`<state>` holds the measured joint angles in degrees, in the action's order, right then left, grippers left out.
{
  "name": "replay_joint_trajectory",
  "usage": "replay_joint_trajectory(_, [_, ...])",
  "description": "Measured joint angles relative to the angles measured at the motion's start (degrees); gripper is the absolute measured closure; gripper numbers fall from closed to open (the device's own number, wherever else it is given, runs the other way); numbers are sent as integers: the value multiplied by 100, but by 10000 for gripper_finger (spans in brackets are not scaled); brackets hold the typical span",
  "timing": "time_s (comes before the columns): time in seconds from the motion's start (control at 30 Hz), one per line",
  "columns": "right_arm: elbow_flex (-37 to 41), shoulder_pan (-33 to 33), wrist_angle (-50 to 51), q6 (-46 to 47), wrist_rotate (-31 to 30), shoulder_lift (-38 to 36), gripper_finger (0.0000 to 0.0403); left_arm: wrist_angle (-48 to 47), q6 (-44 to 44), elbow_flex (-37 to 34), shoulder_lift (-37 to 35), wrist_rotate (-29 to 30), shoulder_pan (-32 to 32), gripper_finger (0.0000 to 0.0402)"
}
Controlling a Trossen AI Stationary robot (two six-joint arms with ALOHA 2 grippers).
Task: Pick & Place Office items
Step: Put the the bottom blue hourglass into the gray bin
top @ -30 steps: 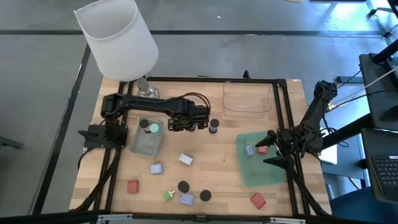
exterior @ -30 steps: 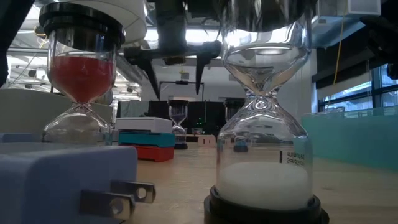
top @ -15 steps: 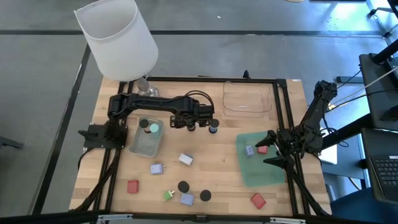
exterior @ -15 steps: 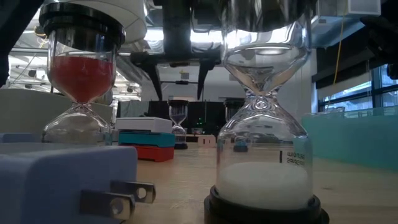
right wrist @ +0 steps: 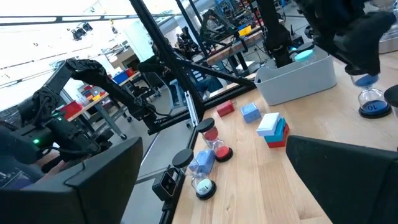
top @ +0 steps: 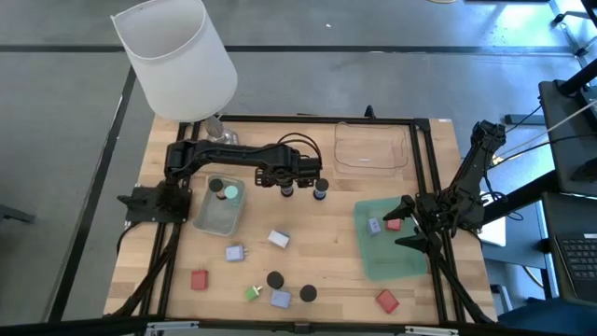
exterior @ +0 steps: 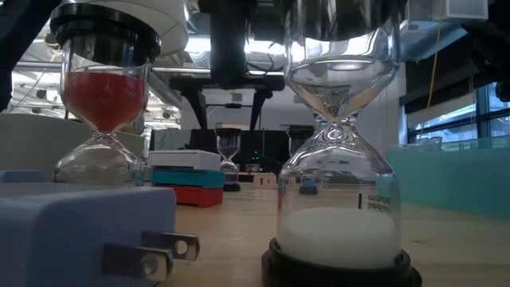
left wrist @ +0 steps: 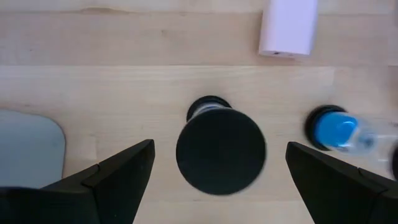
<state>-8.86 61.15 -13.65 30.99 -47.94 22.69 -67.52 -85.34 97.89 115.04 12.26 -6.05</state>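
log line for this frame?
left gripper: open, over black-capped hourglass | right gripper: open, idle over green tray

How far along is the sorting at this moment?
Done: two items lie on the green tray and two in the bin. In hand: nothing yet; the left gripper is open above a black-capped hourglass, with a blue one beside it. The right gripper waits open at the green tray. Left: about twelve pieces on the table.
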Motion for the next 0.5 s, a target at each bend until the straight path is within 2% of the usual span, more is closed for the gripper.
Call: replay_joint_trajectory(0.5, [0, -1, 0, 0, 0, 1, 3, 45, 118, -2, 246, 12, -231, 41])
